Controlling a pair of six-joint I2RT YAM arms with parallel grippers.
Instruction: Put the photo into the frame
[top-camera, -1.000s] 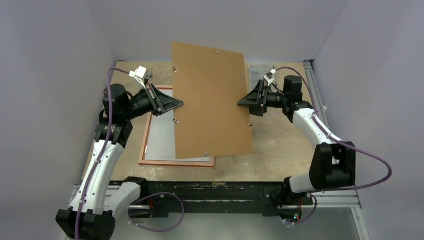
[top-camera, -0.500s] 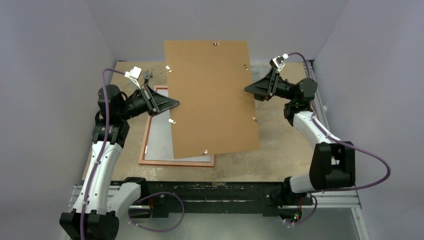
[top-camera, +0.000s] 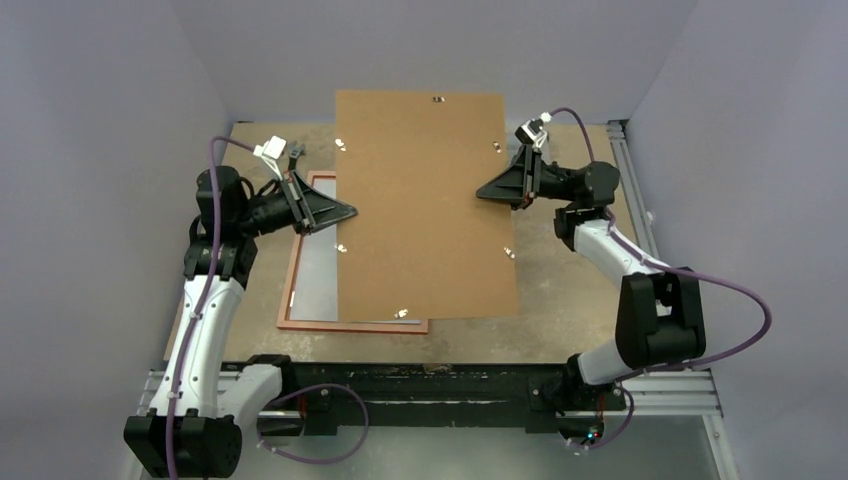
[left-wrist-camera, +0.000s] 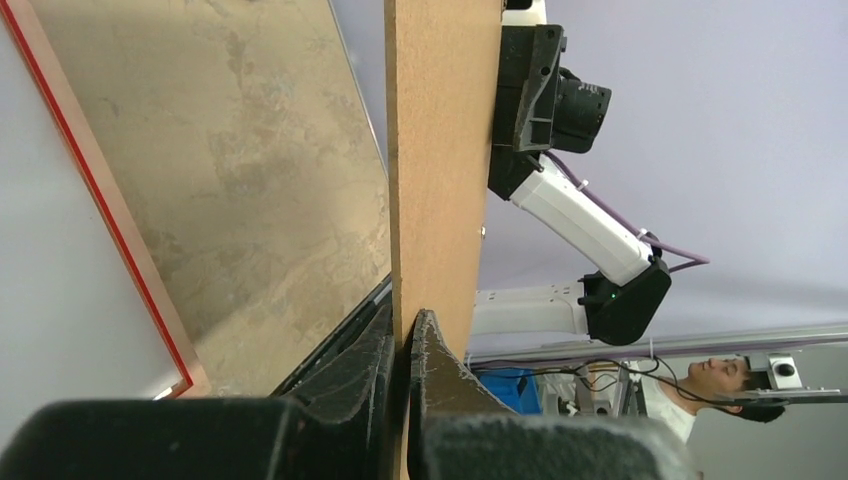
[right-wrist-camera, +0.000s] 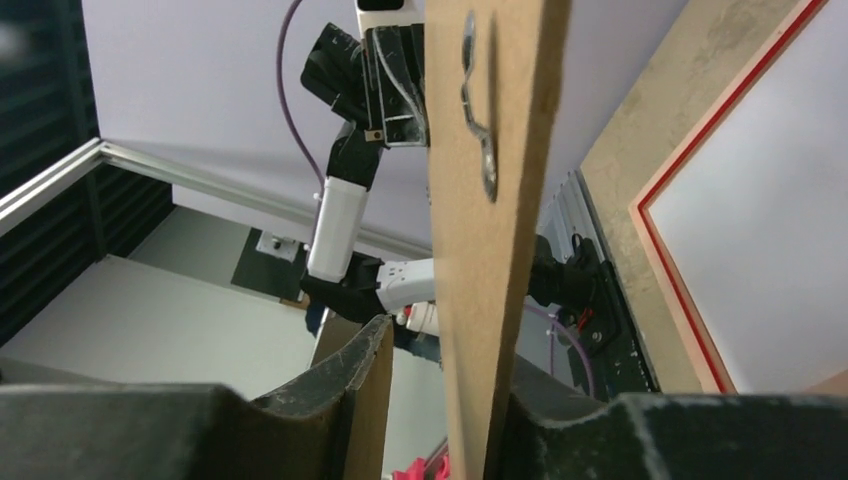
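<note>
Squarer now than a second ago, the brown backing board (top-camera: 425, 200) is held raised over the table (top-camera: 570, 290). At left, the left gripper (top-camera: 352, 212) clamps its left edge. Lower left, the frame (top-camera: 340, 325) lies back-up, a white sheet (top-camera: 318, 270) inside. At right, the right gripper (top-camera: 480, 192) straddles the board's right edge, jaws not fully closed

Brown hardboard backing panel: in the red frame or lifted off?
Lifted off: left gripper pinches an edge of the brown backing panel, holding it above the red frame on the table.
</note>
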